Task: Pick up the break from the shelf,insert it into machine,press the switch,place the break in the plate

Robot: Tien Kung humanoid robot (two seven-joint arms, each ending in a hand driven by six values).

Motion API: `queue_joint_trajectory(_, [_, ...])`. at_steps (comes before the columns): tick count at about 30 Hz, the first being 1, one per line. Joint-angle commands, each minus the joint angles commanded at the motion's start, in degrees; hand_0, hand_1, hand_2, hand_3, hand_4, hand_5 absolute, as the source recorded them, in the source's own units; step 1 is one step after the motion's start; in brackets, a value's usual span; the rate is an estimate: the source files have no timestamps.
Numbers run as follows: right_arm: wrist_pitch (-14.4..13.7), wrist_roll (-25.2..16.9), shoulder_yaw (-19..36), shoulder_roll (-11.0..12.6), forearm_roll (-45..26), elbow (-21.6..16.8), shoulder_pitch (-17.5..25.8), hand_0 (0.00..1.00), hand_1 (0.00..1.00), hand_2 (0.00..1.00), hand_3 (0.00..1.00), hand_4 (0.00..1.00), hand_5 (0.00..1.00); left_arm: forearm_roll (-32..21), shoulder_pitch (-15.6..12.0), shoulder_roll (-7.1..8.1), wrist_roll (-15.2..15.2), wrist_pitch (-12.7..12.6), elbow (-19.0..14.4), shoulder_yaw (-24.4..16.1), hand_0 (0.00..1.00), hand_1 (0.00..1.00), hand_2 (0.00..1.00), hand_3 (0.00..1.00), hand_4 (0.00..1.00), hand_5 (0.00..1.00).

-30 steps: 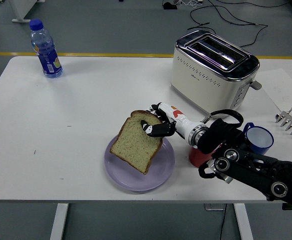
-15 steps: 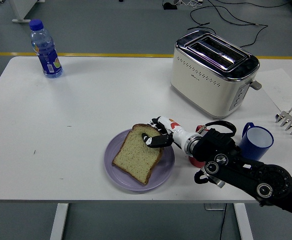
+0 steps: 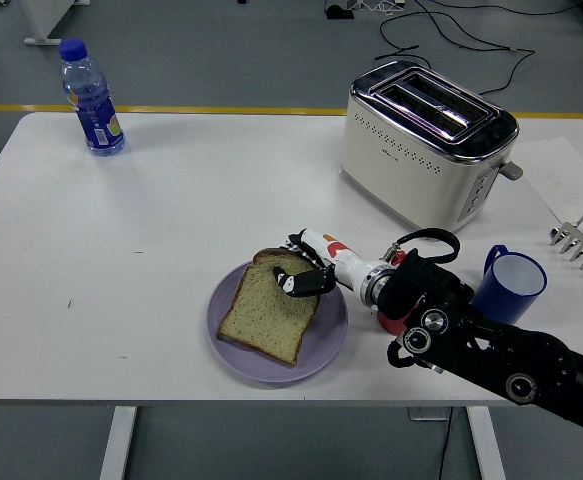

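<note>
Right hand [image 3: 306, 268] gripping bread [image 3: 269, 316] (flat), plate [image 3: 327, 345]

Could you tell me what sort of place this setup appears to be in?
Probably a robotics lab or test room: a white table on a grey floor marked with a yellow line, and loose cables trailing behind.

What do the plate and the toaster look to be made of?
The plate looks like matte lilac plastic, possibly glazed ceramic: even colour, soft sheen. The toaster has a cream body, painted metal or plastic, with a mirror-bright chrome top, likely polished steel, reflecting light around the slots.
</note>
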State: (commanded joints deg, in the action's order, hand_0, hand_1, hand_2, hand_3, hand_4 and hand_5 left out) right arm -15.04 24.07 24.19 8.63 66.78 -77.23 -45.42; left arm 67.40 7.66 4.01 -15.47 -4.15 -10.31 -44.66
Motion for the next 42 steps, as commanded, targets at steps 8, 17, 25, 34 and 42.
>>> queue_joint_trajectory(8, [5.1,-0.2,0.8,0.3,4.1,-0.3,0.0,0.742,0.740,0.736,0.744,0.641,0.168,0.0,0.0,0.02,0.0,0.0,0.0,0.0,0.655,0.593,0.595,0.597,0.335,0.945])
queue_joint_trajectory(17, [6.6,-1.4,1.8,0.5,7.8,-0.7,-0.1,0.950,0.918,0.961,0.930,0.722,0.274,-0.2,0.1,0.05,0.0,0.0,0.0,0.1,0.655,0.594,0.596,0.601,0.334,0.944])
queue_joint_trajectory(25, [4.7,-4.3,4.5,1.6,9.8,-4.4,0.2,0.966,0.928,0.978,0.946,0.725,0.279,-0.4,0.1,0.07,0.1,0.0,0.0,0.2,0.655,0.594,0.597,0.599,0.331,0.942])
queue_joint_trajectory(34, [6.5,-19.0,16.3,8.6,3.9,-18.7,-0.6,0.872,0.805,0.820,0.772,0.637,0.248,0.3,0.0,0.20,0.0,0.1,0.0,-0.4,0.656,0.594,0.597,0.600,0.328,0.940])
queue_joint_trajectory(42, [15.3,-30.2,30.5,13.4,-13.6,-21.7,-0.2,0.813,0.758,0.767,0.717,0.621,0.229,1.0,-0.3,0.21,-0.2,0.3,0.0,-0.9,0.656,0.594,0.595,0.600,0.326,0.935])
